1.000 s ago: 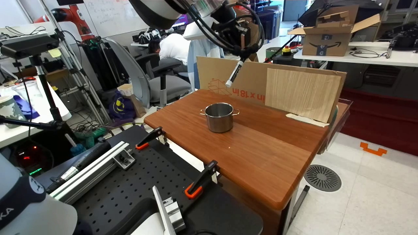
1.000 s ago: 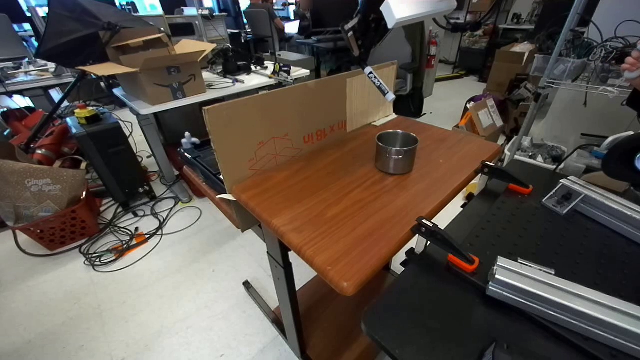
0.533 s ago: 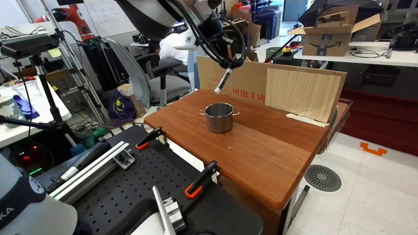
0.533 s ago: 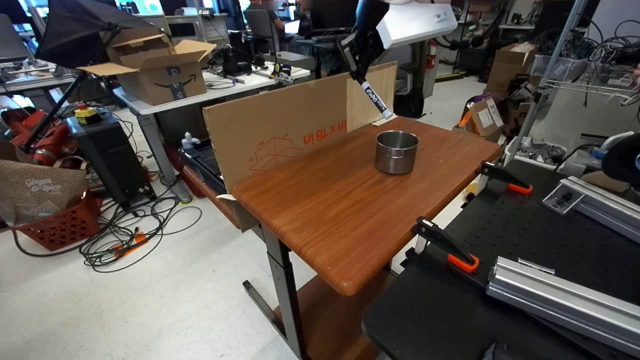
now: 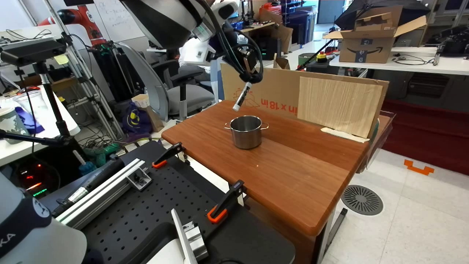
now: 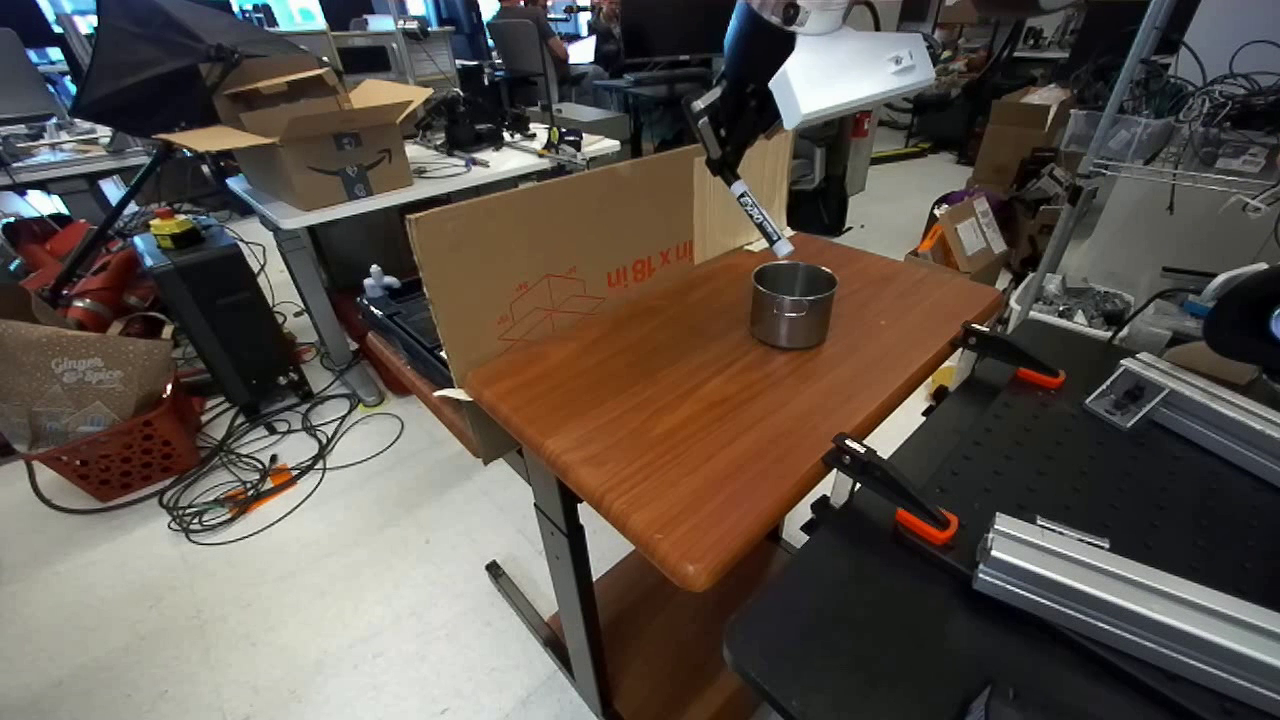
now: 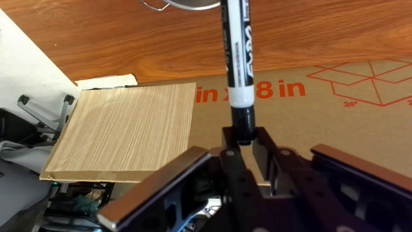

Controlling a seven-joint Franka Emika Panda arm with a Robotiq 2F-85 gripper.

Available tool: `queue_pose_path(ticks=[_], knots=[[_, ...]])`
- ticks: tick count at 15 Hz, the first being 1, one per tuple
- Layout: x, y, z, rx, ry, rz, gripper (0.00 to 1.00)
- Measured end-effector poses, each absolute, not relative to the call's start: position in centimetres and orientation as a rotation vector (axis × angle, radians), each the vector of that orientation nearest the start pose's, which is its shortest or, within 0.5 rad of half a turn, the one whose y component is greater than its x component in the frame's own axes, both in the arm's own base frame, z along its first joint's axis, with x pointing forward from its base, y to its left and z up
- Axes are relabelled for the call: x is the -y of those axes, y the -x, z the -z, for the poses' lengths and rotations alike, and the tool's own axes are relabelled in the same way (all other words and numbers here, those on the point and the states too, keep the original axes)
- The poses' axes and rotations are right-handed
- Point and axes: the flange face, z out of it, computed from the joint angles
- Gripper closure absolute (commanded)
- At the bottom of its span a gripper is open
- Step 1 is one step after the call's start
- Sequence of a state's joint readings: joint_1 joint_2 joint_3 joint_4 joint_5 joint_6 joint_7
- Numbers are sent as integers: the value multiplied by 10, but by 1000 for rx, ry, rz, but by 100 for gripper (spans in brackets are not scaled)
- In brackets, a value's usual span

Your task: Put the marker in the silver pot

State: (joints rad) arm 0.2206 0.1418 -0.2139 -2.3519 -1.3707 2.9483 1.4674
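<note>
My gripper point(image 7: 243, 135) is shut on the black end of the marker point(image 7: 239, 54), a slim black-and-white stick. The marker points down at a tilt from the fingertips. It also shows in both exterior views point(image 5: 242, 96) point(image 6: 760, 217), with the gripper point(image 5: 250, 80) above it. The silver pot point(image 5: 246, 137) stands upright on the table and also shows in an exterior view point(image 6: 790, 315). The marker's white lower end hangs above rim height, just behind the pot's rim in both exterior views. In the wrist view only the edge of the pot point(image 7: 193, 4) shows at the top.
The brown wooden table point(image 5: 293, 176) carries the pot. An upright cardboard panel point(image 6: 560, 250) stands along the table's back edge, close behind the gripper. Black clamps point(image 5: 227, 200) sit at the front edge beside a black perforated board point(image 5: 165, 209).
The gripper has come down with the marker in it and moved closer to the pot, leftward in an exterior view. The pot has not moved.
</note>
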Motion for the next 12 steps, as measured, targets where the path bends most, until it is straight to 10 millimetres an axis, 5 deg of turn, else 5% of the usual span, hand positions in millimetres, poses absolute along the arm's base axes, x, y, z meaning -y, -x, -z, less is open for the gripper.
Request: queue_pose_path(ticks=[12], knots=[[-60, -475, -259, -206, 3179, 1095, 95]])
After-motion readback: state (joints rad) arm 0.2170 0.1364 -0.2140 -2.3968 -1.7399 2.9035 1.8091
